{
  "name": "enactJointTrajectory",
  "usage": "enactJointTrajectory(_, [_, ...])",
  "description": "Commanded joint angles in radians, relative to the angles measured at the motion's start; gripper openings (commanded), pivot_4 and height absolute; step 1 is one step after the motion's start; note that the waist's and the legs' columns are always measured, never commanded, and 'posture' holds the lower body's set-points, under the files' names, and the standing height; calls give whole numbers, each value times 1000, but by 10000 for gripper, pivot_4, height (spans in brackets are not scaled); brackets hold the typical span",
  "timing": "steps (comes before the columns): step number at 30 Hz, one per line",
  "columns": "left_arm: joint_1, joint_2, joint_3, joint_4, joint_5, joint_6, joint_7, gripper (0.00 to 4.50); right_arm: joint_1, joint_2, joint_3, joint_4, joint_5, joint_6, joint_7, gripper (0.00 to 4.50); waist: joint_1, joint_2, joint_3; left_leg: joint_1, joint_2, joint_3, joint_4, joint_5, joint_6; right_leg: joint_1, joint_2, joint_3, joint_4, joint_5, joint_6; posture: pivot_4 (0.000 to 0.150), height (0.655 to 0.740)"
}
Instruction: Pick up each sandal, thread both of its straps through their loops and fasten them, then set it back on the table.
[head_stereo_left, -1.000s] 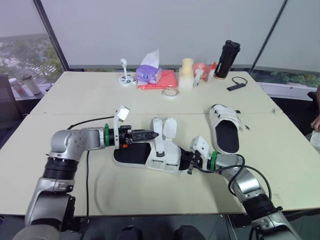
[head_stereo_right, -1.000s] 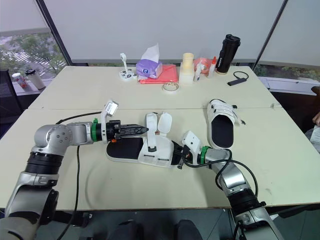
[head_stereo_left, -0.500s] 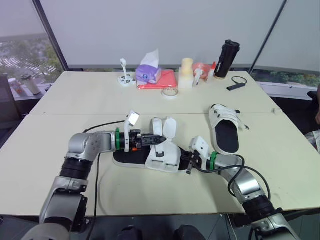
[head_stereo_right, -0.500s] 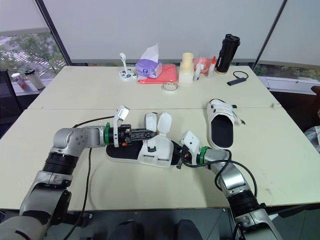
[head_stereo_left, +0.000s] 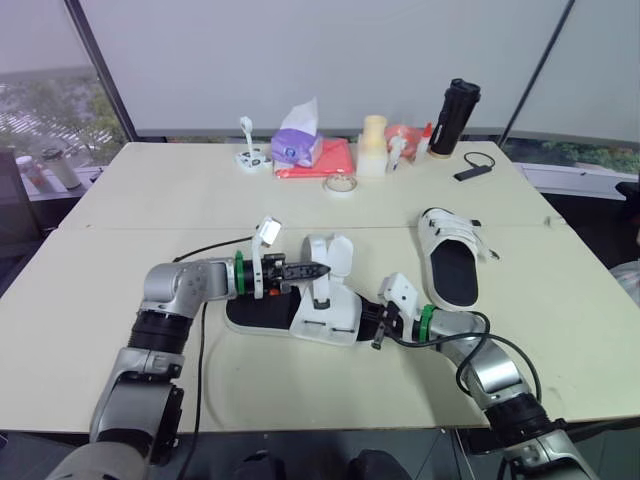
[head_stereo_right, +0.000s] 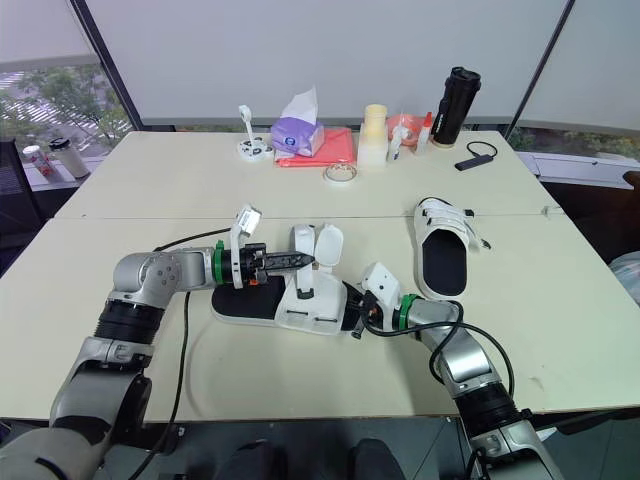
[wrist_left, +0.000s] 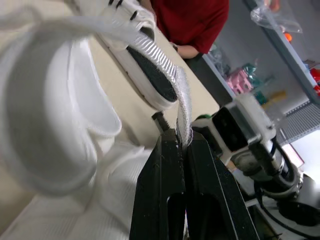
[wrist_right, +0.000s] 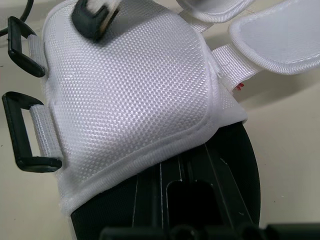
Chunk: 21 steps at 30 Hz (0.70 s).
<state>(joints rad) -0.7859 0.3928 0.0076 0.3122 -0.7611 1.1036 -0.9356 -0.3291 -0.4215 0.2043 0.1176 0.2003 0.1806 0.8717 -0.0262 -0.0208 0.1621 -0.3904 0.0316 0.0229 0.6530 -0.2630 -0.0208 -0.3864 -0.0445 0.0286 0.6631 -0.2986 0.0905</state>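
Now the left gripper (head_stereo_left: 312, 269) has come in from nine o'clock, clamped on a strap (wrist_left: 172, 75) of the near sandal (head_stereo_left: 325, 315), ready for threading; the right gripper (head_stereo_left: 378, 328): cannot tell

head stereo: high, down over table (head_stereo_left: 150, 190) | wrists: close on sandal (wrist_right: 125, 90)

A pale table (head_stereo_left: 150, 200) is carrying clutter along its far edge. A purple tissue box (head_stereo_left: 298, 146) is sitting on a red cloth (head_stereo_left: 335, 160), with a small white stand (head_stereo_left: 251, 150) just beside it. A tape roll (head_stereo_left: 341, 185) is lying in front of a cream cup stack (head_stereo_left: 373, 145). A black flask (head_stereo_left: 456, 118) is standing upright near a small black device (head_stereo_left: 472, 170) trailing a cable. In the left wrist view, a person in a red top (wrist_left: 192, 22) is standing at the table's edge.
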Motion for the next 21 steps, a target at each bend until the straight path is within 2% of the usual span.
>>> enactJointTrajectory(1, [-50,31,42,-3,-50,54,-59,277,29,4,43,54,-41,48,-1,0,-4,0,0,0,0,0,-1,0,0,-1,0,0,0,0,0,1500,7400])
enactJointTrajectory(6, [-53,108,-64,-21,-21,75,-208,277,22,22,35,59,-32,52,-10,0,-15,0,0,0,0,0,-4,0,0,-1,0,0,0,-1,-1,1500,7400])
enactJointTrajectory(21, [-33,94,-138,13,75,-6,-266,277,41,23,37,36,-34,57,-19,0,-16,0,0,0,0,0,-4,0,0,-2,0,0,0,-1,-2,1500,7400])
